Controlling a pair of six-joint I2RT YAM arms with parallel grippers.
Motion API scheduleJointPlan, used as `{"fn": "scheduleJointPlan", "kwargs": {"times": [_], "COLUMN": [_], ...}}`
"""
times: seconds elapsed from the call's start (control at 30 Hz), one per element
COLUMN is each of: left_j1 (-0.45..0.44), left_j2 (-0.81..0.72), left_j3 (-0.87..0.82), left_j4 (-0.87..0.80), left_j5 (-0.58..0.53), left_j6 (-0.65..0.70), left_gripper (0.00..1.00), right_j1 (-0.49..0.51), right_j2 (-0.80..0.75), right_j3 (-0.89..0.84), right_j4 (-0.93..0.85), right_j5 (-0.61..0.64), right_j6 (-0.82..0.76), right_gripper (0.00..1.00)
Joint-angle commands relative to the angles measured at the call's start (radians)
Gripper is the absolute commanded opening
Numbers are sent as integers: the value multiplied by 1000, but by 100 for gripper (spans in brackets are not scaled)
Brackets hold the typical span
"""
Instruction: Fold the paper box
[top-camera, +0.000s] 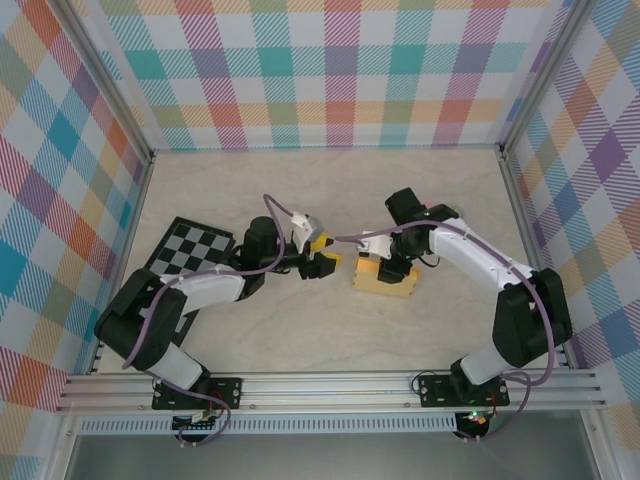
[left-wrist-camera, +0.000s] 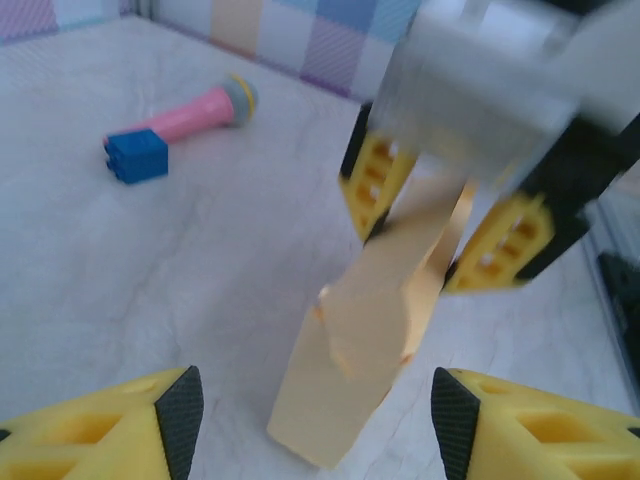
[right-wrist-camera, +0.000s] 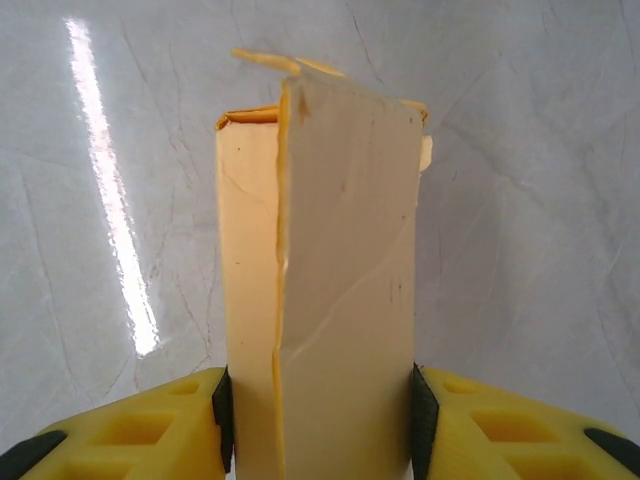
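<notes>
Clamping paper box (right-wrist-camera: 330, 260): right gripper (right-wrist-camera: 318, 415)

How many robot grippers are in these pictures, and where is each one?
2. The left gripper stands open beside the paper box, on its left in the top view, apart from it. The right gripper is closed on two opposite sides of the box.
</notes>
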Motion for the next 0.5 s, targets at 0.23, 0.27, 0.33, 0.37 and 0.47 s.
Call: {"fn": "scheduleJointPlan", "kwargs": {"times": [0.23, 0.27, 0.33, 0.37, 0.47], "left_j1": [-3, -6, -20, -27, -46], "left_j2": [9, 19, 41, 48, 76], "left_j3": [-37, -27, -10, -3, 21], "left_j4": [21, 15, 18, 20, 22], "left_j5": [-123, -116, -98, -99, -110], "left_j6": [-125, -127, -131, -133, -141], "left_gripper": [63, 63, 63, 63, 63], "right_j1": [7, 7, 4, -1, -22], "right_j2": [39, 36, 29, 21, -17], "right_j3": [69, 69, 73, 74, 70], "right_j4": [-49, -57, -67, -64, -38], "right_j5": [-28, -37, -60, -76, -125], "right_j6": [124, 121, 127, 135, 161], "right_gripper": [61, 63, 65, 66, 67]}}
